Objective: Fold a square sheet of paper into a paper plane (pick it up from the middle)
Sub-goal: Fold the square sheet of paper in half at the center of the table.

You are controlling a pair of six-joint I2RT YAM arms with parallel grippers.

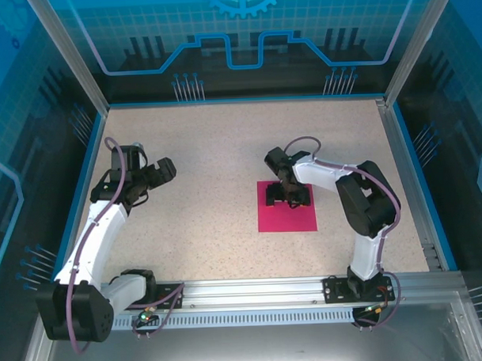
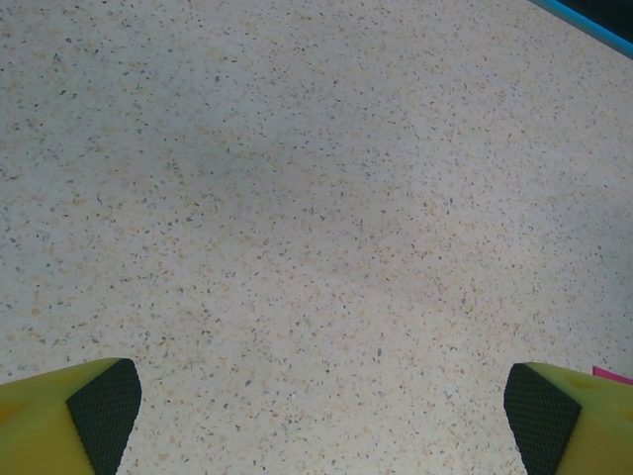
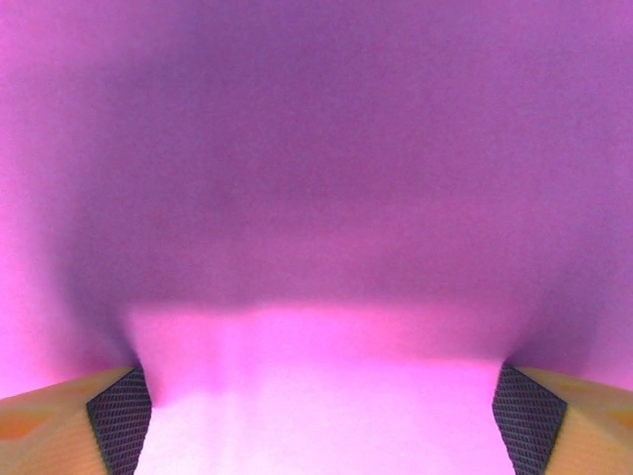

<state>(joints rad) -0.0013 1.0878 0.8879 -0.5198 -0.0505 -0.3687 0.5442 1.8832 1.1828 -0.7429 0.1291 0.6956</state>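
Square sheet of paper (image 1: pixel 291 220) is lying flat on the speckled bench (image 1: pixel 208 150), right of centre. The right end effector (image 1: pixel 287 196) is pressing down on it between its middle and far edge, fingers (image 3: pixel 119 416) spread wide, and the sheet is still flat between them. The left end effector (image 1: pixel 152 183) is hovering well apart over bare bench, jaws standing wide. The risk I am judging likeliest: pads sliding across the thin sheet without gathering it, or creasing it off-centre and spoiling later folds. No brand or writing is showing legibly.
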